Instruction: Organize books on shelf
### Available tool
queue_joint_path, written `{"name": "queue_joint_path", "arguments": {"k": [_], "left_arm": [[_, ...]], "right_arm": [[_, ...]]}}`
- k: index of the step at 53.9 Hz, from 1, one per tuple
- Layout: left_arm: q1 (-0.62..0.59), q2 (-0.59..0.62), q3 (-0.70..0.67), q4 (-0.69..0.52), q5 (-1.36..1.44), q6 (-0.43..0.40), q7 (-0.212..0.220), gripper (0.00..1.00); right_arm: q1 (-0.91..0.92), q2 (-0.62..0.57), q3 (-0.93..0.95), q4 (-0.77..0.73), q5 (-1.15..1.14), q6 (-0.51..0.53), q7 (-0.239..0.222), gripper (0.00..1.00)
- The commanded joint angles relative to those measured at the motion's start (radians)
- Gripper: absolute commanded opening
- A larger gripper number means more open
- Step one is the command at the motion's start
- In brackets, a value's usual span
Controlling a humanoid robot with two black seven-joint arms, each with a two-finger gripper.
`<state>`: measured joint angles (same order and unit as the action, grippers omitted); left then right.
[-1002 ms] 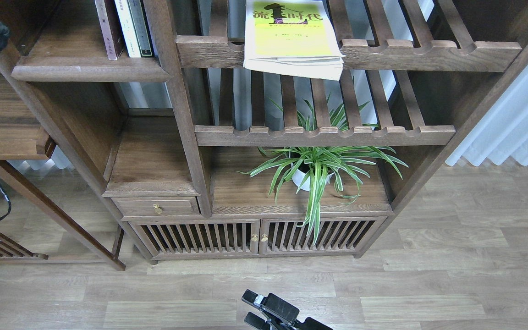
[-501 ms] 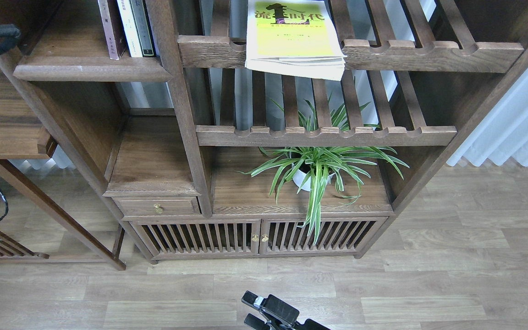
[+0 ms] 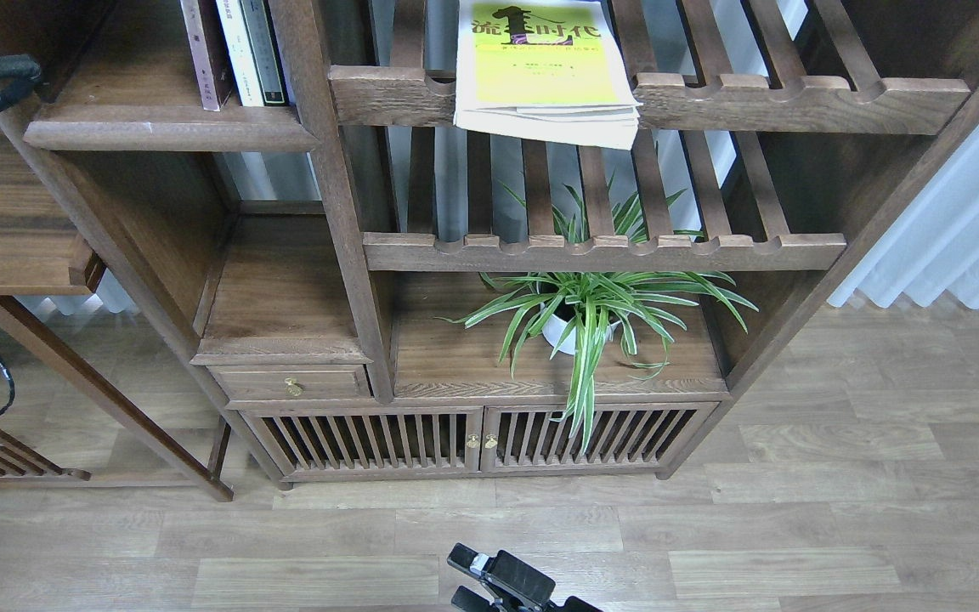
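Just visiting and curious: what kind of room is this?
Probably a home-style living room or study: a dark wooden bookcase holding books, a potted plant, a plank floor and a white curtain.

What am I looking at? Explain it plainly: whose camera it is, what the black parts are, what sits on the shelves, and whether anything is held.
This is a single picture from a camera in a humanoid robot's head, looking forward and down at a wooden bookcase. The black piece at the left edge is its left end effector, a two-finger clamp; the fingers are apart and hold nothing. The black piece at the bottom is its right end effector, wide open and holding nothing. A yellow-green book lies flat on a slatted rack, overhanging the front rail. On the solid shelf, a maroon book stands upright beside two thin volumes. Lower down is a potted plant.
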<state>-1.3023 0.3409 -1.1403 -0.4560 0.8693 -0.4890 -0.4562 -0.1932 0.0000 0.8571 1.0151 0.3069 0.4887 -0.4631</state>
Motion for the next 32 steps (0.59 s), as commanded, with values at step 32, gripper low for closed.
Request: {"name": "queue_joint_path", "arguments": {"k": [32], "left_arm": [[0.123, 0.000, -0.026, -0.242, -0.033, 0.000, 0.027, 0.51]], "right_arm": [[-0.017, 0.000, -0.006, 0.005, 0.003, 0.000, 0.001, 0.99]]}}
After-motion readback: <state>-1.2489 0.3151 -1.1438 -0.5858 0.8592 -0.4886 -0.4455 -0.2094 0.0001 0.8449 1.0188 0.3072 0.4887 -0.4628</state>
